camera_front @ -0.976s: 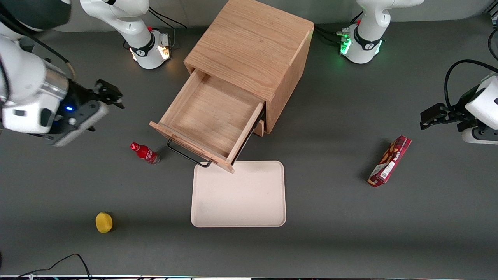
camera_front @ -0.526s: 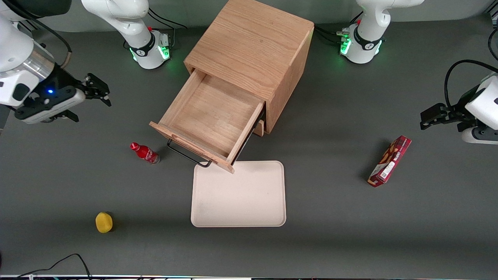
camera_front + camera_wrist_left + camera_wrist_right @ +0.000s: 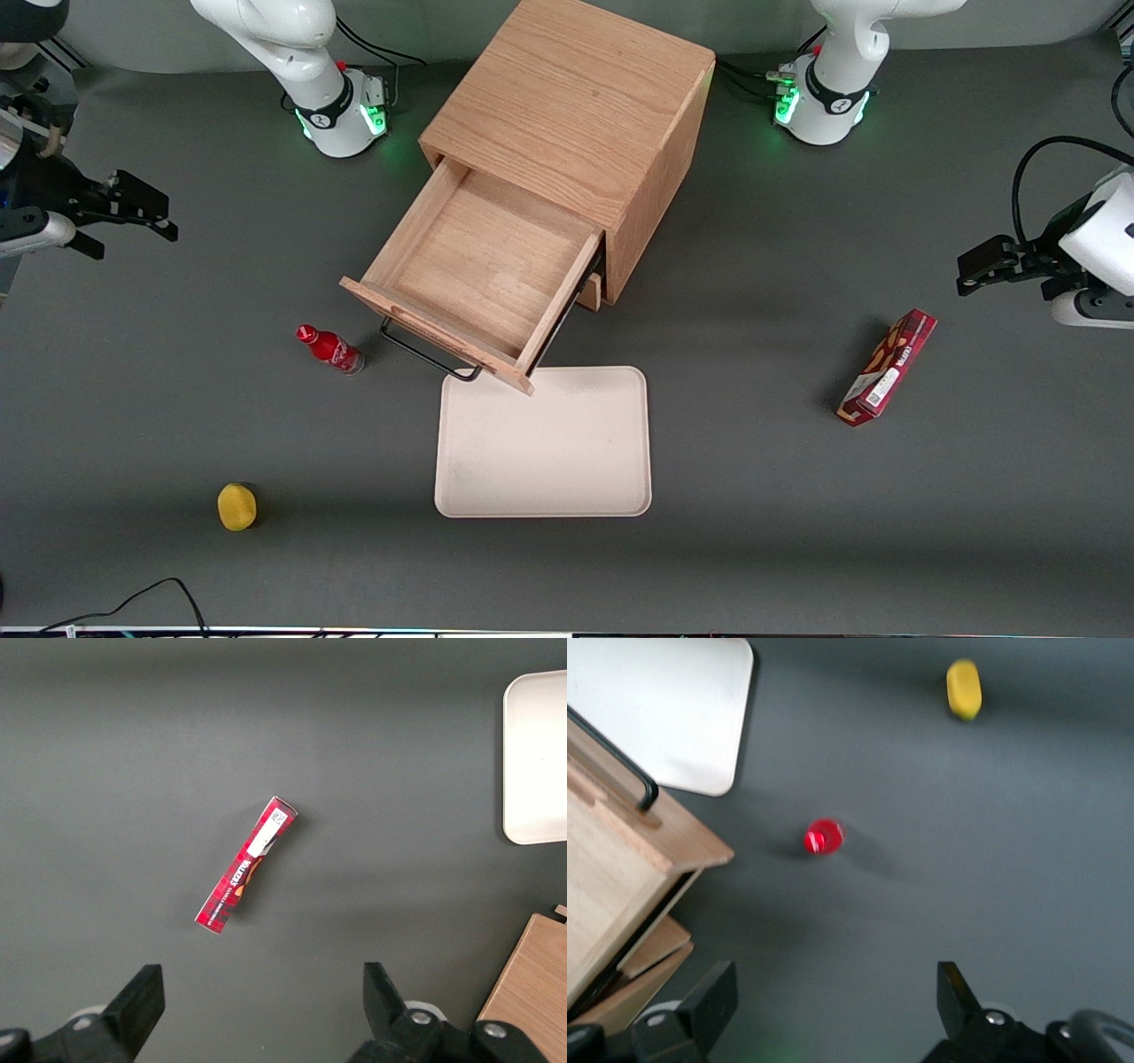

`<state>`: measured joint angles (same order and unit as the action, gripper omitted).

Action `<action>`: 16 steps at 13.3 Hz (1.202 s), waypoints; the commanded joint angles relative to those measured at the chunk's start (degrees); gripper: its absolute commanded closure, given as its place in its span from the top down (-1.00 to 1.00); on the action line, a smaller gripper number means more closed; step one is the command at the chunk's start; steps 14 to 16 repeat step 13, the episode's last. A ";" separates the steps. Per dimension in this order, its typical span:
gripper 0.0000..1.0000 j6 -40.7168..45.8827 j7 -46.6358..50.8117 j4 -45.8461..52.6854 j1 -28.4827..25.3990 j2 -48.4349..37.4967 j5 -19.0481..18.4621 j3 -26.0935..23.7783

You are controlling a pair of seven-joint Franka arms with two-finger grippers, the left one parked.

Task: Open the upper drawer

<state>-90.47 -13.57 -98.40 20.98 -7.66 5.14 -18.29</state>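
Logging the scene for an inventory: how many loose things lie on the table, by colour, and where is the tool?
Red: 2, bottle and snack box
Yellow: 1, lemon-like fruit
Cream: 1, tray
Total: 4
The tool hangs open, clear of the opened upper drawer.

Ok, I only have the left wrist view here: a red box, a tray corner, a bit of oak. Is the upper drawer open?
Observer: Yes. The upper drawer is drawn well out of the cabinet, and its box is empty.
Operator: Is the right arm holding the handle?
Observer: No. The gripper hangs apart from it, toward the working arm's end of the table, jaws open, holding nothing.
Operator: Anything near the handle?
Observer: A small red bottle stands upright beside the black handle, not touching it.
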 commanded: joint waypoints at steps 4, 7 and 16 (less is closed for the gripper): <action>1.00 3.98 5.22 0.58 -2.24 -2.19 0.84 1.74; 1.00 4.16 6.27 1.98 -12.79 -1.57 -1.80 10.79; 1.00 6.98 9.44 4.88 -19.05 0.80 -2.06 15.56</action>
